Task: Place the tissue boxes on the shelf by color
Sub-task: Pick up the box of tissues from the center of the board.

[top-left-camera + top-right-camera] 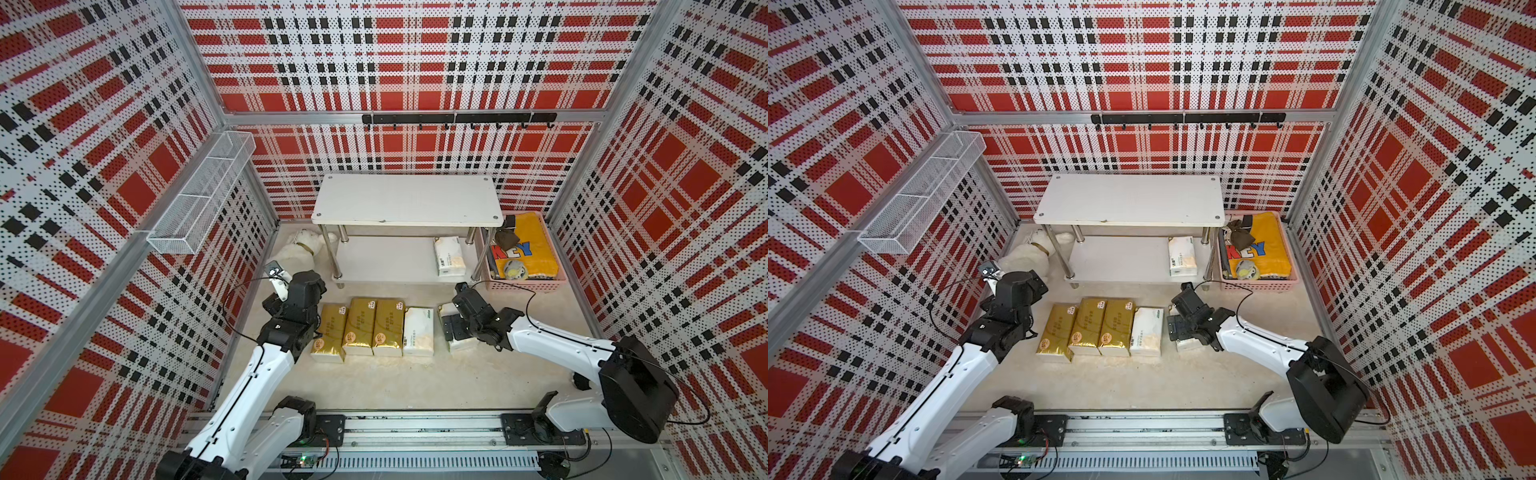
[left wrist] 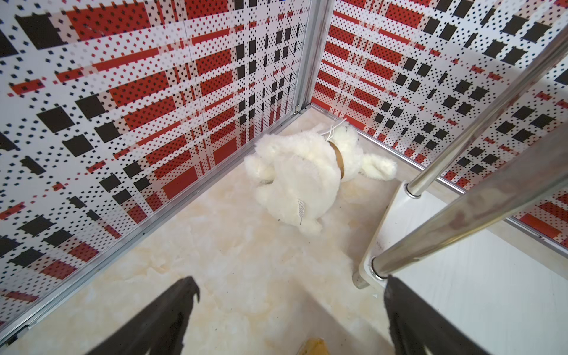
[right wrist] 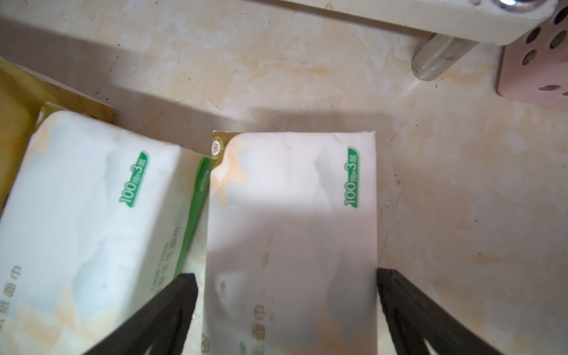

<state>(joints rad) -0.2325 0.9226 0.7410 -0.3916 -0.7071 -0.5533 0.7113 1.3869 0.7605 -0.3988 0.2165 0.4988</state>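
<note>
Plaid walls [image 1: 395, 62], marbled counter [image 1: 457, 382]: right fingers [image 3: 166, 313] gape wide astride a white tissue pack [image 3: 292, 230] mid-counter, before the shelf [image 1: 407, 199], not yet gripping. Left fingers [image 2: 166, 316] open, empty. Next, probably: squeeze, lift.

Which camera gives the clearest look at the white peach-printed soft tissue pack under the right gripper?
The right wrist view: the white peach-printed soft tissue pack sits close and centred, straddled by the open right gripper. In both top views only slivers show beneath that gripper. The left wrist view misses it.
</note>
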